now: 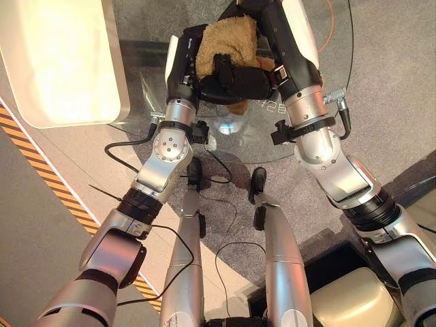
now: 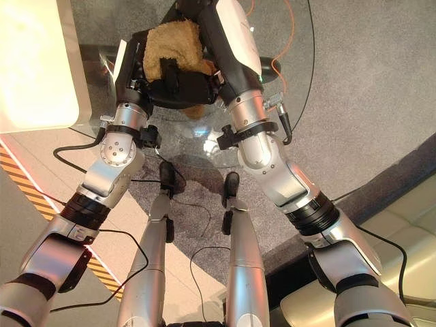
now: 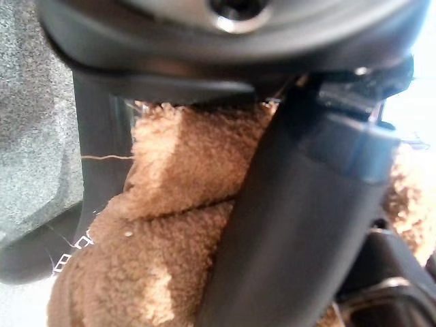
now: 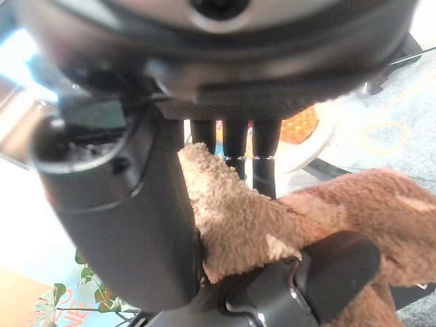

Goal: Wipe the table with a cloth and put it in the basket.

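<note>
Brown cloth (image 1: pixel 228 42) between both hands.

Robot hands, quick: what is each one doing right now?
Left hand: open at the brown cloth over the glass table.
Right hand: shut on the same cloth.

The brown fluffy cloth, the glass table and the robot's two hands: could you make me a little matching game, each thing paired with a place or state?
Things:
1. brown cloth
2. round glass table
3. left hand
4. right hand

States or places:
A. see-through, with grey carpet showing beneath it
B. bunched up between both hands, above the table
C. grips the cloth from the robot's right side
D. is open at the cloth on the robot's left side

Pairs: 1-B, 2-A, 3-D, 4-C
</note>
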